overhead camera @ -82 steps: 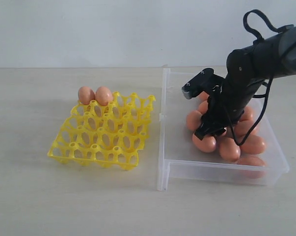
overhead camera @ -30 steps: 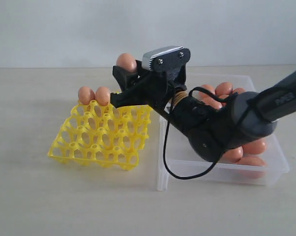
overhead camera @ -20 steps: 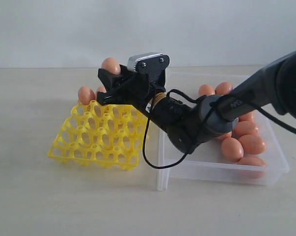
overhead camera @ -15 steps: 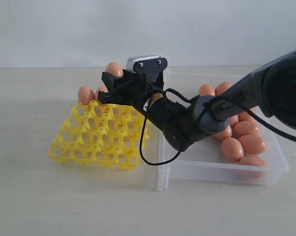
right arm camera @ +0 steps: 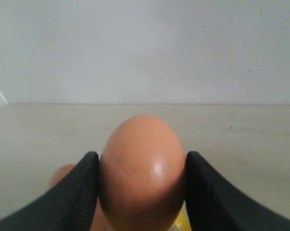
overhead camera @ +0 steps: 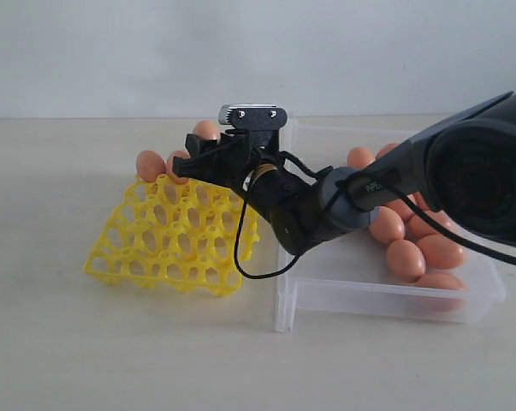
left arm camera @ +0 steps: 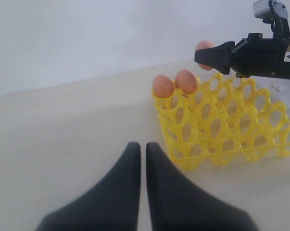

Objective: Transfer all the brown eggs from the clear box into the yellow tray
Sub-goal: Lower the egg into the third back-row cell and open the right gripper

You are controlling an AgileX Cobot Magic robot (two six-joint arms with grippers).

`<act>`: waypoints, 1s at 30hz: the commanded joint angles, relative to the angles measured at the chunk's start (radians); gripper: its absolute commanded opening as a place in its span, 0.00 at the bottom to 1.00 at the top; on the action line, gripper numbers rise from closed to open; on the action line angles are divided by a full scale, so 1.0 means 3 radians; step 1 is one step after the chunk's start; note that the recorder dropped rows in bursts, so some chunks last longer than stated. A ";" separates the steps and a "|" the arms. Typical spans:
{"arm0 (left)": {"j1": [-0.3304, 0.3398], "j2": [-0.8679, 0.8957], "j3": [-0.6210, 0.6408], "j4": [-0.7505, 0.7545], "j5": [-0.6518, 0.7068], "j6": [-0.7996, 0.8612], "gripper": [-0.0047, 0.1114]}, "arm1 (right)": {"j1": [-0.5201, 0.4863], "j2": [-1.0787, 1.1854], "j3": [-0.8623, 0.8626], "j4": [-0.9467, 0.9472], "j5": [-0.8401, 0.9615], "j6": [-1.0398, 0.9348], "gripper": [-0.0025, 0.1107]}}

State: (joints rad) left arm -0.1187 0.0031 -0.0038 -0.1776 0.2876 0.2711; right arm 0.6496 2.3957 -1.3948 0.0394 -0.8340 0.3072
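My right gripper (overhead camera: 204, 150) reaches across from the clear box (overhead camera: 335, 282) and is shut on one brown egg (right arm camera: 142, 168), held just above the back row of the yellow tray (overhead camera: 168, 257). The held egg (overhead camera: 207, 130) also shows in the left wrist view as an egg (left arm camera: 203, 47) between black fingers. Two eggs (overhead camera: 151, 164) sit in the tray's back-left cups, seen too as two eggs (left arm camera: 173, 83) from the left wrist. Several more eggs (overhead camera: 416, 244) lie in the clear box's right half. My left gripper (left arm camera: 143, 147) is shut and empty, over the bare table short of the tray (left arm camera: 221, 125).
The pale tabletop (overhead camera: 52, 342) surrounds tray and box, with a white wall behind. The right arm and its black cable (overhead camera: 240, 265) hang over the tray's right side and the box's left wall.
The right gripper carried an egg out of the clear box leftward and has lowered it towards the tray's back row. The left gripper shows no earlier view.
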 commanded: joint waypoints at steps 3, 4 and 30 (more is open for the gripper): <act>-0.0020 -0.0010 0.0013 0.0005 -0.0013 0.0001 0.07 | 0.0000 0.0031 -0.0020 0.0139 0.0118 -0.0182 0.02; -0.0020 -0.0010 0.0013 0.0005 -0.0013 0.0001 0.07 | 0.0000 0.0031 -0.0020 0.0139 0.0139 -0.0182 0.02; -0.0020 -0.0010 0.0013 0.0005 -0.0013 0.0001 0.07 | 0.0000 0.0031 -0.0020 0.0139 0.0457 -0.0093 0.02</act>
State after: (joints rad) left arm -0.1187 0.0031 -0.0038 -0.1776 0.2876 0.2711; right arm 0.6513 2.4051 -1.3991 0.0751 -0.6966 0.2726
